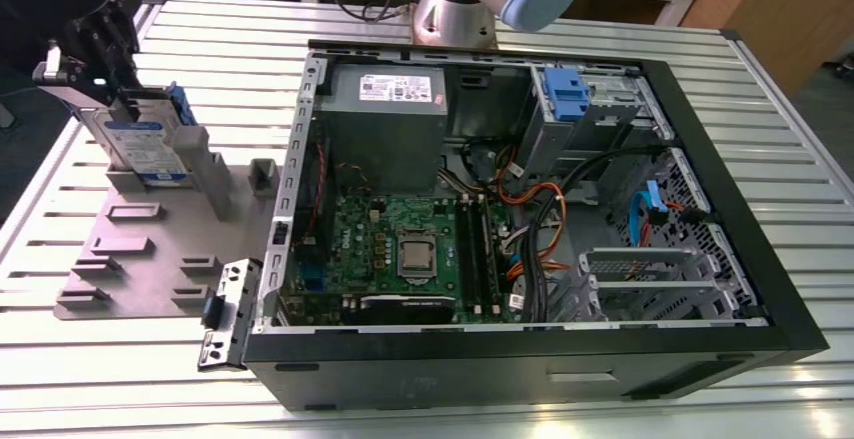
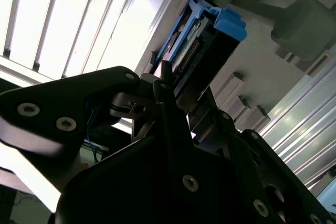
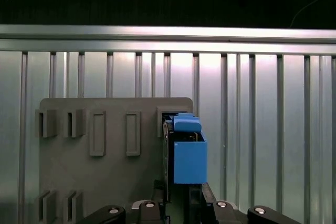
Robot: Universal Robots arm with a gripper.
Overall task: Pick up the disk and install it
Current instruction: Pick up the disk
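The disk point(image 1: 144, 144) stands on edge in a slot of the grey holder plate point(image 1: 147, 249) at the exterior view's left. Its white-and-blue label faces the camera and a blue rail frames it. My gripper point(image 1: 107, 99) comes down onto its upper end from above, with a finger on each flat side. In the first wrist view the disk point(image 3: 189, 156) is edge-on, blue rail outward, between my gripper point(image 3: 181, 195) fingers. In the second wrist view the black fingers point(image 2: 164, 90) press against the disk point(image 2: 210, 40). The gripper looks shut on it.
The open computer case point(image 1: 747, 209) lies on the slatted metal table to the right of the holder plate. It has a drive bay with a blue clip point(image 1: 567, 94) at the back, a grey power supply point(image 1: 387, 89), a motherboard and cables. The arm's base point(image 1: 454, 14) stands behind the case.
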